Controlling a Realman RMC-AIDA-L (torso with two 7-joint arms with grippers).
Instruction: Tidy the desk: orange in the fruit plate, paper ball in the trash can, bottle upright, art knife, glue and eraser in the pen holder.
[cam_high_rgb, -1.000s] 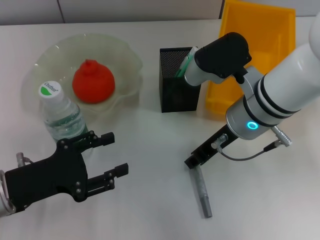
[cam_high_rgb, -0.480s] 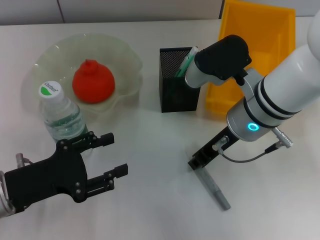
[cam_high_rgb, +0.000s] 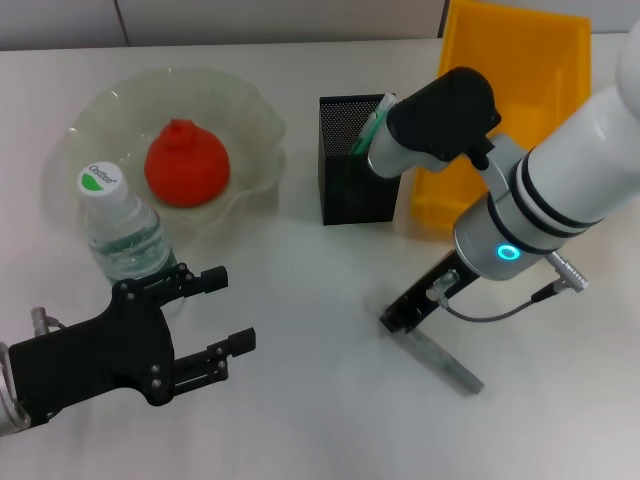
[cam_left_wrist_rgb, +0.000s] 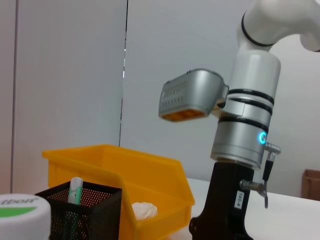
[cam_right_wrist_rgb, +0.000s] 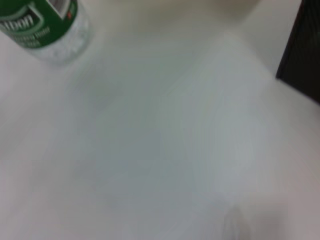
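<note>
At the front right of the bench (cam_high_rgb: 300, 420), the right gripper (cam_high_rgb: 404, 315) points down, and its jaws look clenched on one end of the glue (cam_high_rgb: 445, 360). The rest of the grey tube trails out from the jaws, slanting toward the robot and to its right. Whether its far end rests on the bench or hangs just clear, I cannot tell.

The coming move turns on one relation. The pen holder (cam_high_rgb: 355, 185) stands farther from the robot than these jaws and a little to their left, near but apart. The tube's long axis runs the opposite way, so I judge it must swing upright before it can drop through the square mouth. The right arm is much the nearer; the yellow trash can (cam_high_rgb: 520, 60) sits just beside the holder on that side.

Over on the left, the left gripper (cam_high_rgb: 228, 308) hovers low with jaws released and nothing between them, just in front of the bottle (cam_high_rgb: 125, 235).

By count:
- One glue.
- One art knife (cam_high_rgb: 372, 125), already standing in the holder.
- One bottle, upright.
- One orange (cam_high_rgb: 187, 163), in the fruit plate (cam_high_rgb: 255, 110).
- One paper ball (cam_left_wrist_rgb: 142, 210), in the trash can.
- No eraser shows.
</note>
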